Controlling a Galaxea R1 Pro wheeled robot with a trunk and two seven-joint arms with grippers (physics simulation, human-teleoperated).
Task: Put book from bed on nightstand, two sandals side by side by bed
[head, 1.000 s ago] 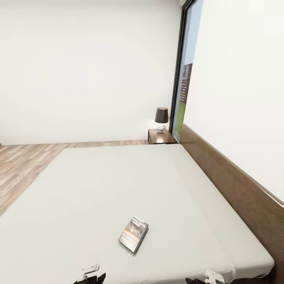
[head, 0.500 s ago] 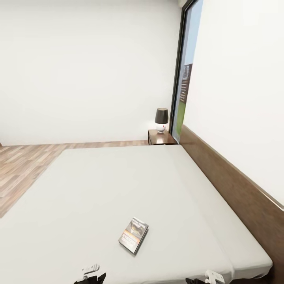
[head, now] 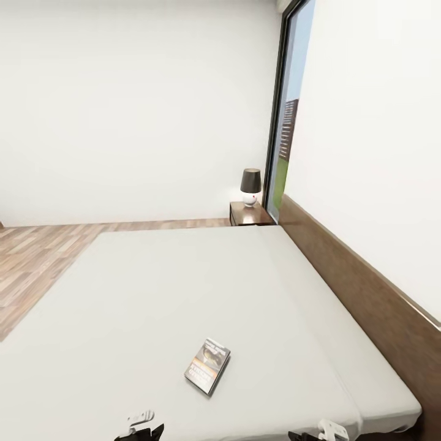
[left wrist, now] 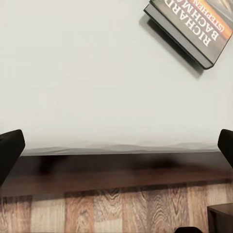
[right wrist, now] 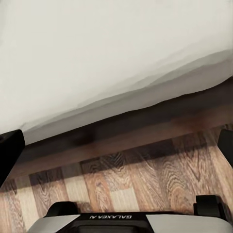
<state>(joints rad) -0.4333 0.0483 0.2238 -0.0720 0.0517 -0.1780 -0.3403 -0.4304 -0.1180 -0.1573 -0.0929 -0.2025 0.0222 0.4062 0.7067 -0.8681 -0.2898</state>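
At the near edge of the bed (head: 184,288), both grippers open wide and empty, left gripper (left wrist: 116,145) and right gripper (right wrist: 116,145) alike. Barely any shift of view in the last second, approach nearly finished. Just ahead of the left gripper, flat on the mattress: the book (head: 207,365).

A small table lamp (head: 250,185) with a dark shade and a round white base stands far off, just left of the tall black-framed window (head: 285,116). Through the glass show blue sky, a brown building and green grass.
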